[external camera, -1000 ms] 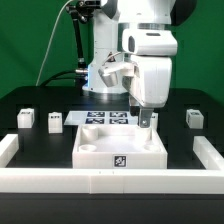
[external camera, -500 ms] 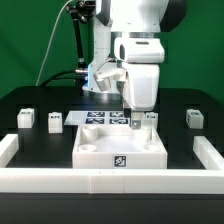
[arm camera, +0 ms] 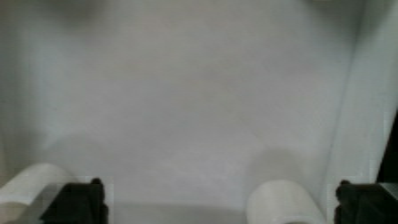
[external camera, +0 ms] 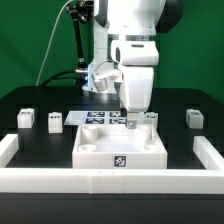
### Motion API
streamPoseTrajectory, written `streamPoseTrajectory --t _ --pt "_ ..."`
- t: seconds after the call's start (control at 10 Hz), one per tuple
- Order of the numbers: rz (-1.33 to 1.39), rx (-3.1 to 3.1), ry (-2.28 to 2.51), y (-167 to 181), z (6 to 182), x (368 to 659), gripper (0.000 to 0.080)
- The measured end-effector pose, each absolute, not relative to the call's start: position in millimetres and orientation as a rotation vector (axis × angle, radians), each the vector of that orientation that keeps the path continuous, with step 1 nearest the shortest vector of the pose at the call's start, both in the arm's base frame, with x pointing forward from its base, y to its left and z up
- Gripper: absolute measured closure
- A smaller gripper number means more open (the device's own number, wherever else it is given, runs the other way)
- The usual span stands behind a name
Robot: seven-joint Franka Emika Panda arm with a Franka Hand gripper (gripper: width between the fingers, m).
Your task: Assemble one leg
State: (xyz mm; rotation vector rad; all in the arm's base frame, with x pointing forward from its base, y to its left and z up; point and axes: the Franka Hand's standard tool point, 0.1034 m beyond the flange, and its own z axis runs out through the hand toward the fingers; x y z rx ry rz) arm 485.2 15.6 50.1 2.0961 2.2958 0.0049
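Leg [external camera: 150, 119] stands at far corner of big white tray piece [external camera: 120, 150], toward the exterior view's right. Gripper [external camera: 128, 123] hangs just beside it, fingers [arm camera: 80, 200] spread wide, nothing btwn. Spare legs [external camera: 27, 118] on table [external camera: 205, 128] either side.

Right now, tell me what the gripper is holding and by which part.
Nothing. The gripper hangs open by the white tray-like piece; the wrist view shows only white surface between its fingers.

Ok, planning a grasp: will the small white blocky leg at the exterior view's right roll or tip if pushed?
The small white blocky leg probably slides, not rolls: its faces look flat. It sits squat on the black table, so tipping seems unlikely.
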Motion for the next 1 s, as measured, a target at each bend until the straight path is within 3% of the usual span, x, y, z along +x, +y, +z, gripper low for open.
streamPoseTrajectory --t 0.3,0.8,0.9,1.0 --pt "-0.005 2.160 2.272 18.1 29.9 451.1 0.0150" --pt "-0.020 2.188 2.280 14.8 6.8 436.3 0.0150" --pt "-0.014 2.191 2.272 16.7 8.1 439.3 0.0276" --pt "-0.015 2.192 2.272 16.2 7.8 438.9 0.0276"
